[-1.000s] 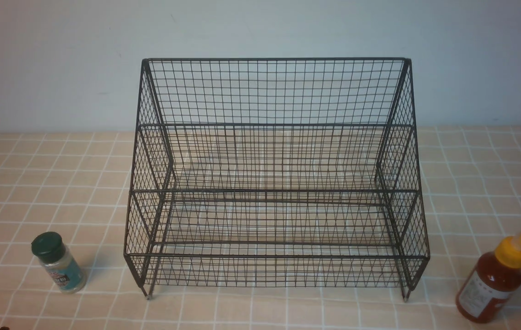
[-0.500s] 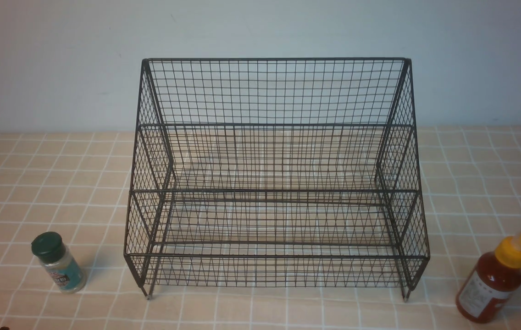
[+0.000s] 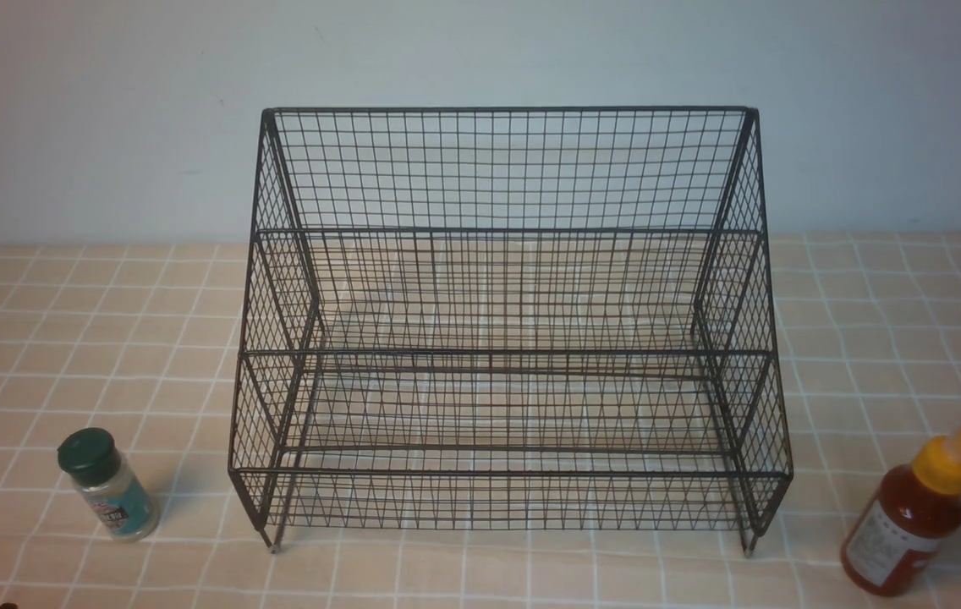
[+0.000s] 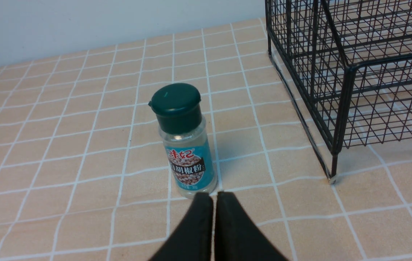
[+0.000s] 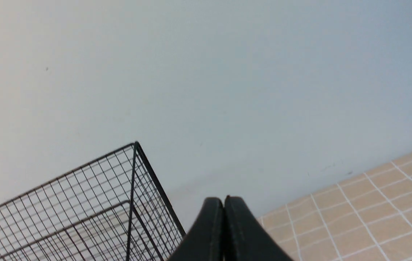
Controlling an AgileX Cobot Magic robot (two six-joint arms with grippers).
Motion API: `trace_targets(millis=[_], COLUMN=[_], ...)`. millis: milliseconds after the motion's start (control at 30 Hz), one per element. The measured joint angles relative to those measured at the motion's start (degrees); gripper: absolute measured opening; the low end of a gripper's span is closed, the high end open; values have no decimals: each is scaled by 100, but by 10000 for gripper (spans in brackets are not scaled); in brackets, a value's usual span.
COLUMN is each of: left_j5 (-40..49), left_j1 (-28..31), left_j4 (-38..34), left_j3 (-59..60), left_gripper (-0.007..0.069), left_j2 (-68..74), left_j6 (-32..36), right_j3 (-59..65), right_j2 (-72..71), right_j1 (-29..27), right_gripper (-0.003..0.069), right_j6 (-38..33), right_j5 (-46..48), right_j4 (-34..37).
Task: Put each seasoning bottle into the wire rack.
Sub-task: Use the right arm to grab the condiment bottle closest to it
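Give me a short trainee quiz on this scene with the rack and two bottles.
1. True or false: the short clear shaker jar with dark green cap stands inside the large black wire-mesh rack.
2. The red sauce bottle with yellow nozzle cap stands: A, left of the rack; B, right of it; C, on its lowest tier.
3. Fill in: the left gripper and right gripper are both ____, holding nothing.
Key: 1 false; 2 B; 3 shut.
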Motion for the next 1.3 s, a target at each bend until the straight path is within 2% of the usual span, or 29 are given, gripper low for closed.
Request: trace_targets(millis=[233, 400, 533, 600, 700, 800, 867, 1033, 1167, 1300], left_j5=[0, 0, 0, 0, 0, 0, 0, 0, 0, 0], left_j1=[0, 0, 0, 0, 0, 0, 0, 0, 0, 0], left_j4=[0, 0, 0, 0, 0, 0, 0, 0, 0, 0], left_j3=[0, 0, 0, 0, 0, 0, 0, 0, 0, 0], left_gripper=[-7, -7, -7, -7, -7, -7, -7, -7, -7, -7], left_j2=[0, 0, 0, 0, 0, 0, 0, 0, 0, 0], left_j6=[0, 0, 0, 0, 0, 0, 0, 0, 0, 0], right_j3=[0, 0, -633, -907, -1529, -1872, -2123, -2263, -2263, -2263], right_j2=[0, 0, 115, 340, 1198, 1907, 2630, 4051, 5035, 5646], right_j1=[0, 0, 0, 0, 0, 39, 252, 918, 1081, 1087], right_gripper=[-15, -15, 15, 38, 117, 183, 249, 353, 400, 409], right_j6=[-61, 228, 324, 324, 324, 324, 324, 324, 324, 324], right_j5=[-143, -540, -207, 34, 398, 485, 501, 416, 238, 193], right_j4=[71, 163, -447, -702, -1304, -1557, -1736, -2178, -2404, -2444])
